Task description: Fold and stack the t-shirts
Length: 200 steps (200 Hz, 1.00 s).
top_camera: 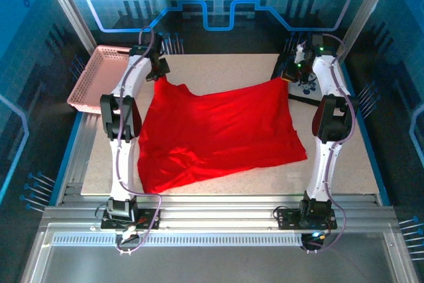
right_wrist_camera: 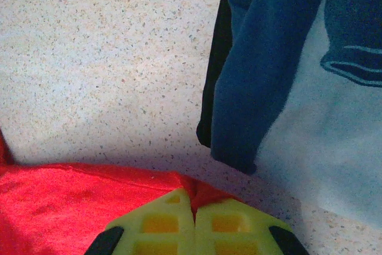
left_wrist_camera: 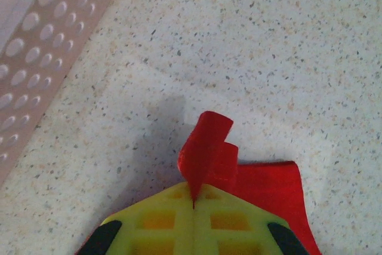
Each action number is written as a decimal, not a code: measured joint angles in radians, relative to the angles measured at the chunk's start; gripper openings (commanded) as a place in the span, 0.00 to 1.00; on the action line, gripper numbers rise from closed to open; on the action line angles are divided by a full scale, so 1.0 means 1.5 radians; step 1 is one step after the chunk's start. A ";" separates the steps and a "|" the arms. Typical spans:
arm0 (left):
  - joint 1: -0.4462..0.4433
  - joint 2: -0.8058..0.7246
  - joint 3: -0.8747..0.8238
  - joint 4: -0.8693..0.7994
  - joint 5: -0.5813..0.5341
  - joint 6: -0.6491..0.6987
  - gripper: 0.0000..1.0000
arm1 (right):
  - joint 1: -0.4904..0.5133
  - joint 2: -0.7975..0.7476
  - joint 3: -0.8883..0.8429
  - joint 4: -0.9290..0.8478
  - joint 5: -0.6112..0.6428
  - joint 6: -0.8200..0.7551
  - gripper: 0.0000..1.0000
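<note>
Two grips are clenched: my left gripper and my right gripper each pinch an upper corner of the red t-shirt, which lies spread mid-frame on the table in the top view, its long axis running left to right between my fingers. Its loose cloth lies toward the bottom of that frame from both grips, so I judge a fold must carry the pinched edge that way. The navy t-shirt lies just beside my right grip, upper right.
</note>
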 measured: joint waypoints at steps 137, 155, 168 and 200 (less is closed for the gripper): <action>-0.022 -0.343 -0.407 0.123 -0.018 0.005 0.00 | 0.000 0.004 0.012 0.006 0.006 -0.044 0.00; -0.029 -0.402 -0.477 0.127 -0.037 -0.021 0.00 | 0.000 0.004 0.012 0.006 0.008 -0.046 0.00; -0.030 -0.440 -0.524 0.125 -0.054 -0.040 0.00 | 0.000 0.003 0.008 0.006 0.013 -0.047 0.00; -0.030 -0.513 -0.599 0.121 -0.082 -0.078 0.00 | 0.000 -0.007 -0.040 0.008 0.025 -0.053 0.00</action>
